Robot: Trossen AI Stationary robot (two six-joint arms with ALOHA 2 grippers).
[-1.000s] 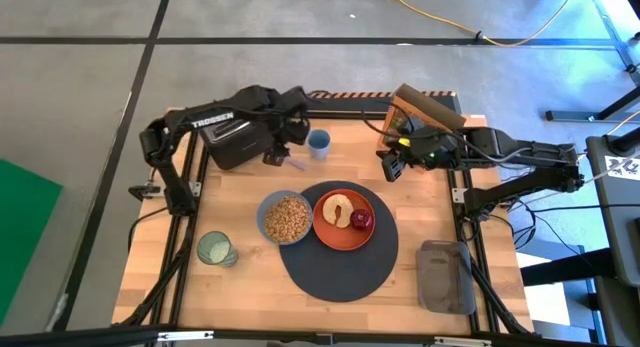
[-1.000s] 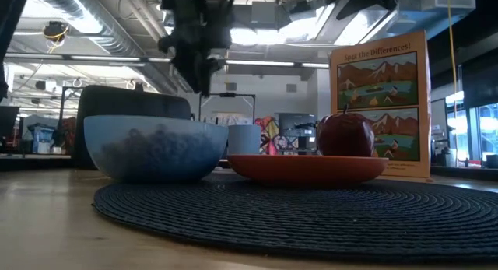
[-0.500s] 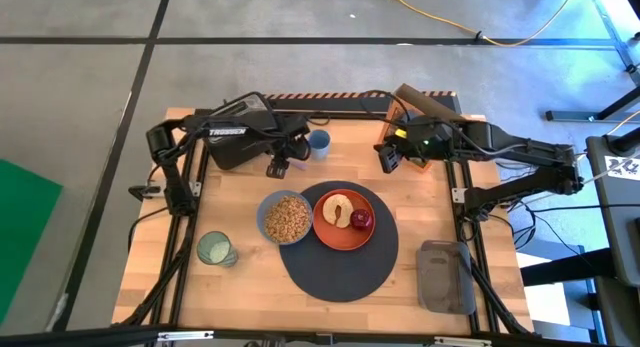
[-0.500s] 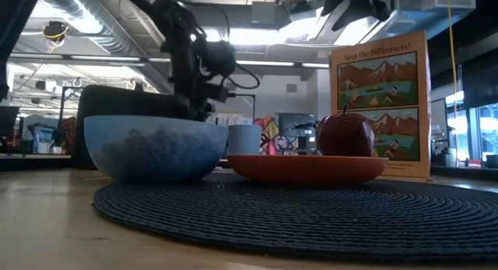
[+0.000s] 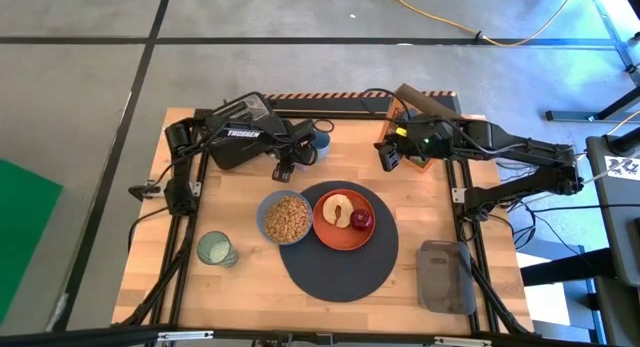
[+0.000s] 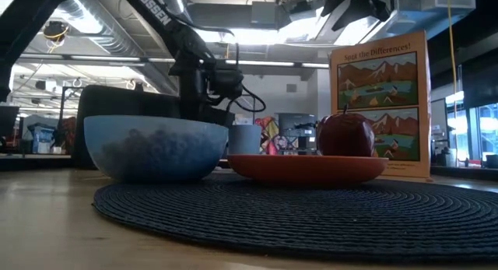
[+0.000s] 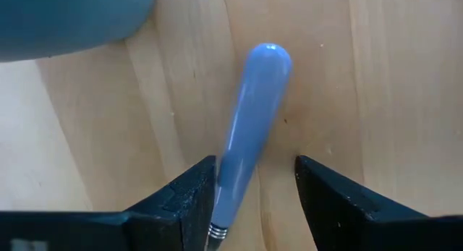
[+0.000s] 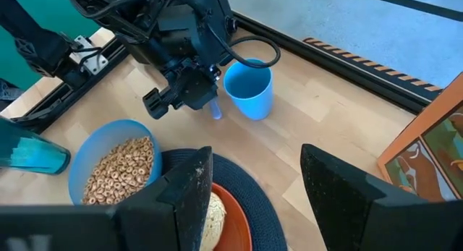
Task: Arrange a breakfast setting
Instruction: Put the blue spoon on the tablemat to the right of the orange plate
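Note:
The dark-grey mat point(image 5: 335, 262) carries the orange plate point(image 5: 328, 232) with the toast slice point(image 5: 337, 208) and the red apple point(image 5: 361, 220). The blue bowl point(image 5: 286, 218) of cereal sits on the mat's left edge. The green glass cup point(image 5: 215, 249) stands at the near left. The spoon point(image 7: 249, 128) lies flat on the wood by a blue cup point(image 5: 320, 139). My left gripper point(image 7: 253, 171) is open, low over the spoon, with one finger on each side of its blue handle. My right gripper point(image 8: 253, 179) is open and empty above the table's far right. My left gripper comes from above, and its fingers stand on either side of the spoon's blue handle point(image 7: 239, 160). The handle lies close beside one finger point(image 7: 195, 197), and I cannot tell whether they touch. The spoon lies flat on the table.
The black toaster point(image 5: 232, 147) stands at the far left, under my left arm. The orange cereal box point(image 5: 428, 109) stands at the far right by my right gripper. A grey plastic tray point(image 5: 446, 277) lies at the near right. Bare wood shows along the near edge.
My left gripper has come down from well above the table to just over the spoon, and has shifted a little toward the near edge. It has stayed open. The spoon and the setting have not moved.

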